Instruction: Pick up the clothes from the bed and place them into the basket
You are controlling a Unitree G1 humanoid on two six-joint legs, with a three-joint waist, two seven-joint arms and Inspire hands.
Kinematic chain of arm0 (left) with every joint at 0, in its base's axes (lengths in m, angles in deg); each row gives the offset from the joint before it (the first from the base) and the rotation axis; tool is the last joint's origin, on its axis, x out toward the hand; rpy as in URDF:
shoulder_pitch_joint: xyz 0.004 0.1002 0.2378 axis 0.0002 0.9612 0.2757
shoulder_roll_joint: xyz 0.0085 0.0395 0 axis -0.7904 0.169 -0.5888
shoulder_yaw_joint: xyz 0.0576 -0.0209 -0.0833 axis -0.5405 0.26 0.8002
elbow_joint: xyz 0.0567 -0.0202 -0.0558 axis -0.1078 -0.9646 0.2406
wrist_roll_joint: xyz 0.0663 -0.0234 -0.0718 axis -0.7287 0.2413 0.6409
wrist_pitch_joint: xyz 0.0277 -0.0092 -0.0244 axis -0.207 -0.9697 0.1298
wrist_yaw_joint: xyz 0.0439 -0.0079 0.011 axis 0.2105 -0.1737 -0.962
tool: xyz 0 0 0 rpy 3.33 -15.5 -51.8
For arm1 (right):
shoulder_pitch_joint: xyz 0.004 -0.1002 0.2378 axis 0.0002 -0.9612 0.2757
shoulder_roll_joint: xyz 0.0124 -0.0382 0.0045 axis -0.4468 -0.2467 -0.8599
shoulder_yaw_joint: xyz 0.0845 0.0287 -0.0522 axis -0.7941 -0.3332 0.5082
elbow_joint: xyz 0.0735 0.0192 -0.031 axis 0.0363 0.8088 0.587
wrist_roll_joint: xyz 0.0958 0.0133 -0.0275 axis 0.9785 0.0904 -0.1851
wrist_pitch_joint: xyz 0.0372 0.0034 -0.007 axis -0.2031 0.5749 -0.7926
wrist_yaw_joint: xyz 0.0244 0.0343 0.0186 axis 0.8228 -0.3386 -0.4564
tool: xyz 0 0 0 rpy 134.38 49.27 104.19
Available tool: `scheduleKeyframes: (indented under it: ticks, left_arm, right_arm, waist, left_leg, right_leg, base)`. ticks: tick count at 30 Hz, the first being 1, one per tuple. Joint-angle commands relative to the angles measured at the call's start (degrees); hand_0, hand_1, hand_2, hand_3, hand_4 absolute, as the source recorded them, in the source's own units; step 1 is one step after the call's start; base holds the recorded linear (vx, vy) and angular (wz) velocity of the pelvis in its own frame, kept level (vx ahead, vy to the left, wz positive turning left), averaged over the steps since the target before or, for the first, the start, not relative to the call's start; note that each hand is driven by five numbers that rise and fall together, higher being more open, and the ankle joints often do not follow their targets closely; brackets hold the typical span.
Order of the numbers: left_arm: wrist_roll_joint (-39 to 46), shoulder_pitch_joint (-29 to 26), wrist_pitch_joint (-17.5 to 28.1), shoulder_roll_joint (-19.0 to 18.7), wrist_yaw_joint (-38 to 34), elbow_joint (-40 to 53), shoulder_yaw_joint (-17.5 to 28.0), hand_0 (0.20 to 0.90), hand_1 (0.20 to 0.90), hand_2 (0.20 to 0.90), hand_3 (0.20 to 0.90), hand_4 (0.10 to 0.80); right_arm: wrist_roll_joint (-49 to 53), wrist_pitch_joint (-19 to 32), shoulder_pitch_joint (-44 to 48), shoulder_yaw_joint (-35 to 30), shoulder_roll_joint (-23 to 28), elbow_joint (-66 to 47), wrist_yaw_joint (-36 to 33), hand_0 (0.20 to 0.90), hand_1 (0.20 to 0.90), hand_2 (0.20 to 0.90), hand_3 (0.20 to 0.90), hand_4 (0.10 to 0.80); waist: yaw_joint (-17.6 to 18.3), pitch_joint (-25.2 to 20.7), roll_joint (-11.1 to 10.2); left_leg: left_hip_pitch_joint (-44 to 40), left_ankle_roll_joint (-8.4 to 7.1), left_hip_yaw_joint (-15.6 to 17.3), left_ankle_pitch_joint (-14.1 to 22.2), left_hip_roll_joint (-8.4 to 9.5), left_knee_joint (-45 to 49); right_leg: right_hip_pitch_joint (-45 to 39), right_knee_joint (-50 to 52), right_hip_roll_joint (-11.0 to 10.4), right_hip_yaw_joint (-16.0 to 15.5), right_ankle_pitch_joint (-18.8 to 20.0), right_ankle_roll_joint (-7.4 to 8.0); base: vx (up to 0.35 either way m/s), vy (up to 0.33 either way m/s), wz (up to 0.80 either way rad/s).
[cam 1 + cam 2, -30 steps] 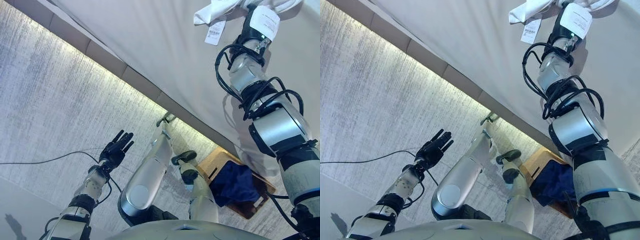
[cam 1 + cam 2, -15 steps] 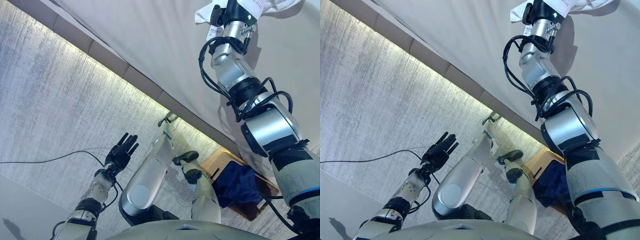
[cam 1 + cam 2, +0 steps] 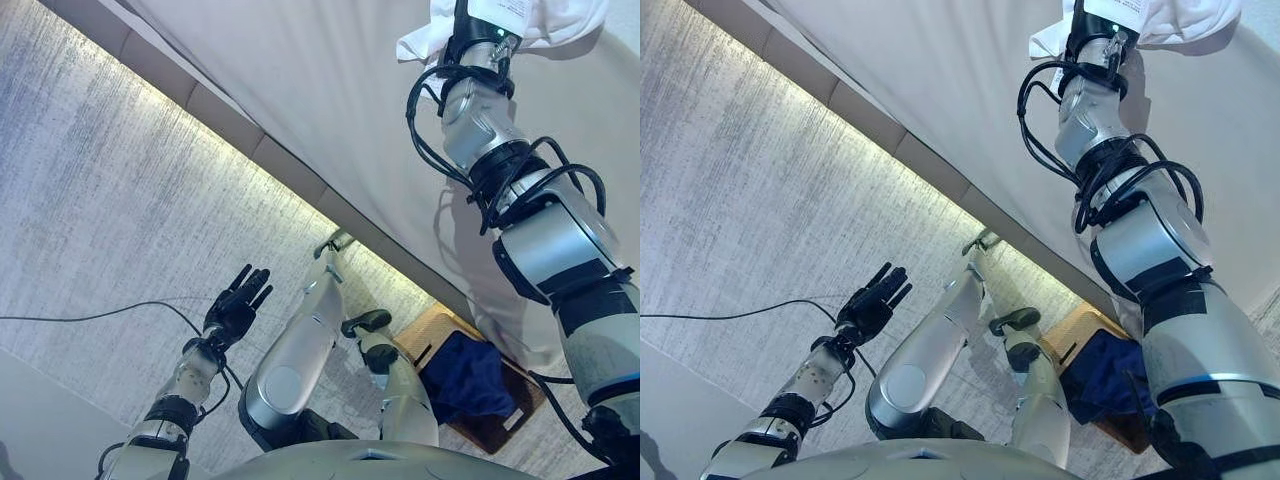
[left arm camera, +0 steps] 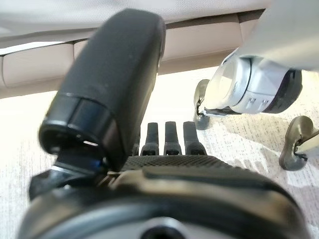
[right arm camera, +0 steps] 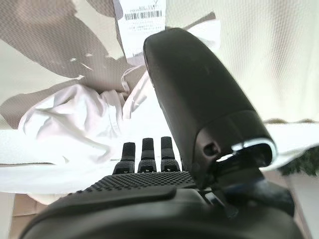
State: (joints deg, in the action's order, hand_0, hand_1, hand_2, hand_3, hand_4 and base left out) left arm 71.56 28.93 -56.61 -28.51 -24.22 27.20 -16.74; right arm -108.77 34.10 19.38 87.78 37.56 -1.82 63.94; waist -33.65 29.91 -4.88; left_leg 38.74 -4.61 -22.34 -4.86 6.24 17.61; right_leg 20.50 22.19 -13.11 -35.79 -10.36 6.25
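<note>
Bed: right hand over white garment (fingers straight)

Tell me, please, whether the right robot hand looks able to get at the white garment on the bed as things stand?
Probably yes: the right robot hand is already at the white garment on the bed, fingers straight, with nothing between them.

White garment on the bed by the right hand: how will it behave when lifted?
The crumpled white cloth garment will probably be floppy: it lies in soft folds on the beige bed sheet, so it should drape and trail. It looks thin, so likely light. Its loose paper tag may dangle. The right hand hovers with straight fingers.
</note>
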Motion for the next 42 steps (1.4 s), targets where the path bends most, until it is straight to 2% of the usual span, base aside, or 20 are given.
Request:
scheduleKeyframes:
  ticks: [1, 5, 7, 8, 9, 10, 11, 12, 15, 21, 26, 29, 32, 34, 36, 40, 41, 42]
  left_arm:
    - [-1.14, 4.43, -0.93, -4.44, 2.86, -1.85, 0.52, 0.900, 0.900, 0.900, 0.900, 0.800]
    - [-1.42, 5.16, -2.29, -4.78, 4.37, -2.41, 2.35, 0.900, 0.900, 0.900, 0.900, 0.800]
    - [-1.60, 5.48, -2.90, -5.15, 5.29, -2.69, 3.05, 0.900, 0.900, 0.900, 0.900, 0.800]
    - [-1.59, 5.75, -2.97, -5.36, 5.70, -2.72, 3.14, 0.900, 0.900, 0.900, 0.900, 0.800]
    - [-1.55, 5.92, -3.01, -5.53, 5.99, -2.77, 3.21, 0.900, 0.900, 0.900, 0.900, 0.800]
    - [-1.55, 5.94, -3.07, -5.63, 6.12, -2.80, 3.35, 0.900, 0.900, 0.900, 0.900, 0.800]
    - [-1.43, 6.24, -3.14, -6.01, 6.63, -2.71, 3.64, 0.900, 0.900, 0.900, 0.900, 0.800]
    - [-1.42, 6.40, -3.17, -6.15, 6.90, -2.62, 3.77, 0.900, 0.900, 0.900, 0.900, 0.800]
    - [-1.65, 7.05, -3.00, -6.74, 7.75, -2.83, 4.15, 0.900, 0.900, 0.900, 0.900, 0.800]
    - [-1.11, 7.11, -1.49, -7.30, 7.50, -3.53, 4.26, 0.900, 0.900, 0.900, 0.900, 0.800]
    - [-0.12, 6.21, 1.29, -6.81, 4.46, -3.20, 3.46, 0.900, 0.900, 0.900, 0.900, 0.800]
    - [-1.00, 5.68, 2.37, -6.58, 2.42, -3.31, 3.60, 0.900, 0.900, 0.900, 0.900, 0.800]
    - [-3.16, 5.12, 3.01, -6.83, -1.42, -3.35, 4.03, 0.900, 0.900, 0.900, 0.900, 0.800]
    - [-5.97, 4.30, 2.86, -7.05, -4.54, -3.77, 4.42, 0.900, 0.900, 0.900, 0.900, 0.800]
    - [-8.33, 3.72, 1.82, -7.52, -8.32, -4.36, 4.26, 0.900, 0.900, 0.900, 0.900, 0.800]
    - [-11.32, 3.51, 0.47, -7.50, -11.34, -5.48, 2.33, 0.900, 0.900, 0.900, 0.900, 0.800]
    - [-11.99, 3.48, 0.53, -7.22, -11.56, -6.06, 1.57, 0.900, 0.900, 0.900, 0.900, 0.800]
    - [-11.88, 3.63, 0.72, -6.88, -11.66, -6.62, 0.97, 0.900, 0.900, 0.900, 0.900, 0.800]
  right_arm:
    - [0.01, -1.34, 10.00, 4.59, 1.35, 0.73, -0.25, 0.900, 0.900, 0.900, 0.900, 0.800]
    - [-3.19, -3.31, 11.85, 5.00, -0.01, 3.16, 1.15, 0.900, 0.900, 0.900, 0.900, 0.800]
    - [-4.16, -5.48, 12.73, 5.93, 0.06, 4.54, 4.08, 0.900, 0.900, 0.900, 0.900, 0.800]
    - [-3.98, -6.31, 12.92, 6.47, 0.10, 5.29, 4.75, 0.834, 0.834, 0.834, 0.823, 0.723]
    - [-4.26, -7.09, 13.00, 6.85, 0.15, 5.85, 5.27, 0.676, 0.676, 0.676, 0.639, 0.539]
    - [-4.46, -7.44, 13.16, 7.09, 0.19, 6.07, 5.83, 0.556, 0.556, 0.556, 0.499, 0.399]
    - [-4.90, -8.79, 13.40, 7.71, 0.53, 6.74, 8.11, 0.481, 0.481, 0.481, 0.411, 0.311]
    - [-5.35, -8.98, 13.43, 7.84, 0.63, 6.92, 8.50, 0.300, 0.300, 0.300, 0.200, 0.100]
    - [-5.10, -8.77, 13.20, 8.03, 0.93, 7.50, 8.47, 0.300, 0.300, 0.300, 0.200, 0.100]
    - [-3.22, -4.25, 12.02, 7.25, 1.20, 5.58, 0.44, 0.300, 0.300, 0.300, 0.200, 0.100]
    - [3.52, 3.89, 10.21, 3.68, 4.72, -3.77, -14.97, 0.300, 0.300, 0.300, 0.200, 0.100]
    - [3.34, 6.60, 8.65, 0.65, 7.24, -9.43, -20.21, 0.300, 0.300, 0.300, 0.200, 0.100]
    - [3.53, 9.10, 6.91, -3.08, 12.21, -16.17, -23.86, 0.300, 0.300, 0.300, 0.200, 0.100]
    - [6.20, 10.82, 6.26, -5.54, 16.11, -20.03, -24.91, 0.300, 0.300, 0.300, 0.200, 0.100]
    - [8.55, 11.70, 4.30, -8.32, 19.08, -23.18, -24.01, 0.300, 0.300, 0.300, 0.200, 0.100]
    - [12.48, 13.07, -0.08, -11.69, 24.02, -25.82, -19.90, 0.300, 0.300, 0.300, 0.200, 0.100]
    - [13.12, 13.26, -2.14, -13.09, 25.67, -26.94, -17.88, 0.300, 0.300, 0.300, 0.200, 0.100]
    - [13.12, 13.52, -3.98, -14.02, 26.73, -27.79, -16.02, 0.300, 0.300, 0.300, 0.200, 0.100]
  waist:
    - [-3.19, -0.12, 0.48]
    - [-4.58, -0.12, 0.81]
    - [-5.03, -0.12, 0.85]
    - [-5.20, -0.12, 0.91]
    - [-5.30, -0.12, 0.93]
    - [-5.31, -0.12, 0.88]
    - [-5.39, -0.12, 0.74]
    - [-5.41, -0.12, 0.73]
    - [-5.37, -0.12, 0.66]
    - [-3.42, -0.12, 0.09]
    - [0.48, -0.12, -1.89]
    - [2.21, -0.12, -3.18]
    - [4.51, -0.12, -4.79]
    - [6.05, -0.15, -5.54]
    - [8.44, -3.11, -6.24]
    - [12.41, -8.64, -5.86]
    - [13.95, -10.30, -5.66]
    - [15.02, -11.75, -5.32]
  left_leg:
    - [-4.18, 5.65, 4.20, 3.59, -0.11, -3.07]
    - [-3.26, 5.62, 4.42, 4.11, 0.01, -1.52]
    - [-2.24, 5.63, 4.63, 4.31, 0.09, -0.63]
    - [-1.73, 5.66, 4.68, 4.33, 0.10, -0.28]
    - [-1.38, 5.68, 4.71, 4.31, 0.07, -0.13]
    - [-1.14, 5.67, 4.73, 4.28, 0.11, 0.00]
    - [-0.46, 5.66, 4.66, 4.14, 0.13, 0.02]
    - [-0.15, 5.65, 4.59, 4.06, 0.12, 0.01]
    - [0.33, 5.68, 4.56, 3.98, -0.03, -0.04]
    - [-0.12, 6.04, 5.67, 4.57, -0.61, -0.40]
    - [-3.85, 6.15, 8.42, 6.13, -1.73, -1.79]
    - [-6.49, 6.20, 9.79, 7.36, -2.18, -2.10]
    - [-11.62, 6.35, 12.03, 9.19, -3.02, -2.76]
    - [-16.27, 6.36, 13.83, 10.16, -3.45, -3.67]
    - [-20.24, 6.40, 15.62, 10.96, -3.97, -5.37]
    - [-26.58, 6.48, 17.55, 11.23, -3.87, -9.13]
    - [-27.73, 6.80, 18.30, 9.63, -3.32, -10.23]
    - [-29.36, 6.87, 18.57, 9.55, -3.14, -11.08]
  right_leg:
    - [-2.68, 1.65, 0.32, -1.91, 4.92, -0.62]
    - [-2.49, 1.79, -0.76, -3.59, 5.72, -0.12]
    - [-2.08, 2.08, -0.96, -4.11, 5.81, -0.03]
    - [-1.78, 2.33, -1.02, -4.37, 5.86, 0.03]
    - [-1.62, 2.45, -1.00, -4.58, 5.94, 0.11]
    - [-1.48, 2.51, -0.98, -4.61, 6.00, 0.17]
    - [-1.10, 2.41, -0.88, -4.75, 6.13, 0.27]
    - [-0.83, 2.40, -0.87, -4.75, 6.21, 0.32]
    - [-0.22, 2.54, -0.94, -4.83, 6.55, 0.58]
    - [0.66, 1.33, -0.57, -3.58, 7.95, 1.43]
    - [-0.95, -1.96, 0.36, -0.20, 10.45, 2.06]
    - [-2.60, -3.73, 0.69, 1.89, 11.42, 2.10]
    - [-6.12, -6.18, 0.99, 5.43, 12.72, 2.13]
    - [-9.83, -8.35, 1.21, 7.95, 12.77, 1.92]
    - [-12.76, -10.79, 1.79, 10.14, 12.71, 1.85]
    - [-17.31, -14.19, 3.04, 12.95, 12.70, 1.89]
    - [-17.96, -15.16, 2.98, 13.30, 14.00, 1.55]
    - [-18.72, -15.46, 3.16, 14.10, 14.36, 1.62]
  base:
    - [0.036, 0.007, 0.16]
    - [0.022, 0.056, 0.03]
    - [0.007, 0.051, 0.00]
    - [0.014, 0.033, 0.05]
    - [0.009, 0.016, 0.06]
    - [0.004, 0.010, 0.05]
    - [-0.002, 0.005, 0.06]
    - [0.001, -0.003, 0.04]
    - [0.000, 0.000, 0.00]
    - [-0.009, -0.001, -0.09]
    - [-0.020, -0.020, -0.36]
    - [0.007, -0.049, -0.31]
    - [0.031, -0.090, -0.41]
    - [0.045, -0.083, -0.54]
    - [0.104, -0.071, -0.54]
    - [0.133, -0.014, -0.42]
    - [0.065, -0.006, -0.34]
    - [0.067, -0.005, -0.26]
